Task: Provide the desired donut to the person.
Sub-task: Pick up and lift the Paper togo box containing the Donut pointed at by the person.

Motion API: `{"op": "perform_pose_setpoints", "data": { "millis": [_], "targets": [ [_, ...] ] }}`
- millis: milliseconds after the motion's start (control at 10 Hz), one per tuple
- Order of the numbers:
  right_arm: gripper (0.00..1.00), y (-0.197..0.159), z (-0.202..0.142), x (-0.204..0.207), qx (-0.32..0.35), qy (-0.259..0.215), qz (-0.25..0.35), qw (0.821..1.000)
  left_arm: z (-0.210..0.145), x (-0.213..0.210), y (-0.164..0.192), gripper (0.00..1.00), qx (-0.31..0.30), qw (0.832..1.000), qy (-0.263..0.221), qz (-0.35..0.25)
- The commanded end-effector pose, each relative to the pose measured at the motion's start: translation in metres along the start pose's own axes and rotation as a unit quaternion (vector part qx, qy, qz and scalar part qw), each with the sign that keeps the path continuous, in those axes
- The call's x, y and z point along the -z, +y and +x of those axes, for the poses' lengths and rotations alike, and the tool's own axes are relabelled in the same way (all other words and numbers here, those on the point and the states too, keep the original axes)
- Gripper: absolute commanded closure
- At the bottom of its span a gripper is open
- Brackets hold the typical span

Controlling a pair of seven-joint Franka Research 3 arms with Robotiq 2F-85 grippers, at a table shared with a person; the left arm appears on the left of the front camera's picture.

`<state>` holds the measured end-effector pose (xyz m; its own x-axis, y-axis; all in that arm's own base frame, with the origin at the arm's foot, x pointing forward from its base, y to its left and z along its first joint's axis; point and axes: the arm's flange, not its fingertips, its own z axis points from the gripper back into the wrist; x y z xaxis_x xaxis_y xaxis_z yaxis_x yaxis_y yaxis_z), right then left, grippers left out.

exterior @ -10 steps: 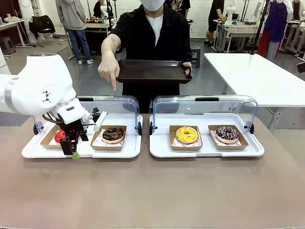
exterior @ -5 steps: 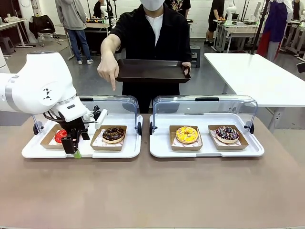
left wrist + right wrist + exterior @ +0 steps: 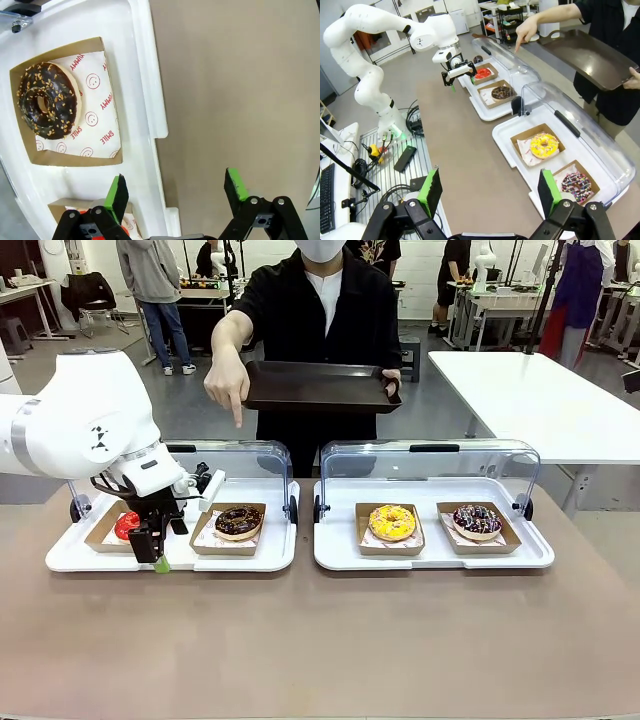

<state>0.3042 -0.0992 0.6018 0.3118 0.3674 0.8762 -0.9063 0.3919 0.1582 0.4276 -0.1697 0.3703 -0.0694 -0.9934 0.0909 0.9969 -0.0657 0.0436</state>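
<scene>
The left fingers are spread wide and pinch nothing. In the left wrist view one finger hangs over the left white tray and the other over the bare table, so the front rim of the tray lies between the two. In the front view they point down at the front edge of this tray, between the red donut and the chocolate donut. Whether a tip touches the rim, I cannot tell. The right fingers are also spread wide, with nothing between them. They are high above the table and well apart from the trays.

There are four donuts, and each one lies in its own brown paper box, so there are four boxes. The left white tray holds two donuts: the red one, and the chocolate one with nut crumbs on a sheet printed with "SMILE". The right white tray holds the other two: a yellow donut and a dark donut with coloured sprinkles. The two trays stand side by side on the table. Each has one clear lid raised at its far side, the left lid and the right lid.

Behind the trays stands the person. One hand points one finger down, above the far side of the left white tray. The other hand holds one dark serving tray level in front of the body.
</scene>
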Motion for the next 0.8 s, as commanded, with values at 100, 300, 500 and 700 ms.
{"op": "perform_pose_setpoints", "data": {
  "millis": [100, 300, 500, 700],
  "targets": [
    [0.0, -0.001, 0.001, 0.0, -0.006, -0.009, 0.003, 1.0, 0.006, 0.005, 0.008, 0.0, -0.002, 1.0, 0.003, 0.006],
    [0.0, -0.001, 0.001, 0.0, -0.006, -0.009, 0.003, 1.0, 0.013, 0.014, 0.026, 0.0, -0.007, 1.0, 0.011, 0.011],
    [0.0, -0.001, 0.001, 0.0, -0.006, -0.009, 0.003, 1.0, 0.019, 0.026, 0.043, 0.0, -0.024, 1.0, 0.014, 0.006],
    [0.0, -0.001, 0.001, 0.0, -0.006, -0.009, 0.003, 1.0, 0.025, 0.034, 0.057, 0.0, -0.033, 0.999, 0.02, 0.01]
  ]
}}
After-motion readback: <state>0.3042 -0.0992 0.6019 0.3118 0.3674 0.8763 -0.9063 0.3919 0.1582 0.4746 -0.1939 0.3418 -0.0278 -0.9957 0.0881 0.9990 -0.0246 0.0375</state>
